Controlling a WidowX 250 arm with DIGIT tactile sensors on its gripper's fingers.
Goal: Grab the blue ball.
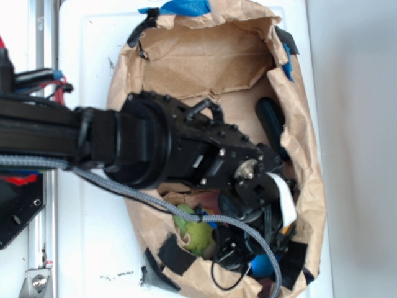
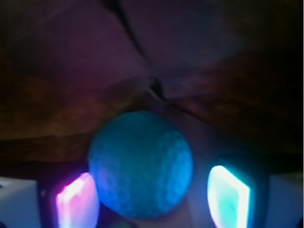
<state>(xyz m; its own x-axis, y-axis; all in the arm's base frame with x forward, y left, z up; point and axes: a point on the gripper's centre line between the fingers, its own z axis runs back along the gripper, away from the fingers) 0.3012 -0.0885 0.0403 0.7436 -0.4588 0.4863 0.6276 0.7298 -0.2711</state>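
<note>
Between the tool's (image 2: 152,199) fingers sits a textured blue ball (image 2: 140,165).

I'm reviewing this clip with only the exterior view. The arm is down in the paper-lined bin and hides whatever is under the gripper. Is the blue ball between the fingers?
Observer: Yes. In the wrist view the blue ball sits between the two fingers of the gripper.
Operator: Are the fingers already touching it?
Observer: The left one looks to be against it or nearly so; on the right a dark gap shows between finger and ball.
Operator: Anything else crowding the ball there?
Observer: No. Only the crumpled brown paper is visible behind it; the green plush toy does not show in the wrist view.
</note>
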